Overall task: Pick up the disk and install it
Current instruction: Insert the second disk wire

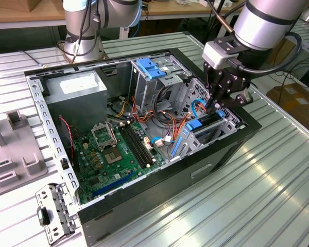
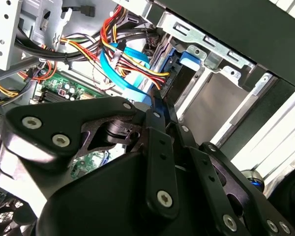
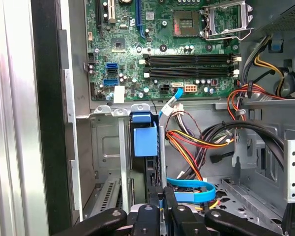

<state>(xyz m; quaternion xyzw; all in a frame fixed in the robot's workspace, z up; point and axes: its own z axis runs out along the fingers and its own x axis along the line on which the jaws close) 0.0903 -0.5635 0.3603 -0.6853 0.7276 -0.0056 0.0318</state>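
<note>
The gripper point(image 1: 222, 98) is lowered into the open computer case point(image 1: 195, 175), at the drive cage point(image 1: 208, 128) on the side of the case toward the exterior view's right. In both wrist views the fingers point(image 3: 155, 201) stand close together, shut against the top of the disk point(image 3: 146, 169), which sits on edge in the cage slot. Its blue plastic rail tab point(image 3: 145, 135) projects from the slot in the first wrist view; the same tab point(image 2: 191, 58) appears in the second wrist view beside the slot's metal frame. The disk seems partly inserted, but how deep it sits cannot be judged, since the cage walls hide its lower part.

Hazards from this position:

- Cable interference. A bundle of red, yellow and orange power leads point(image 3: 196, 140) and a flat blue data cable point(image 3: 191, 187) lie just beside the slot. A sideways drift of the fingers could snag or pinch them.
- Rail misalignment. If the disk tilts, its rails may bind against the cage frame and jam instead of seating.
- Motherboard contact. The motherboard point(image 1: 118, 152) lies near the cage; a slip could strike its components.
</note>
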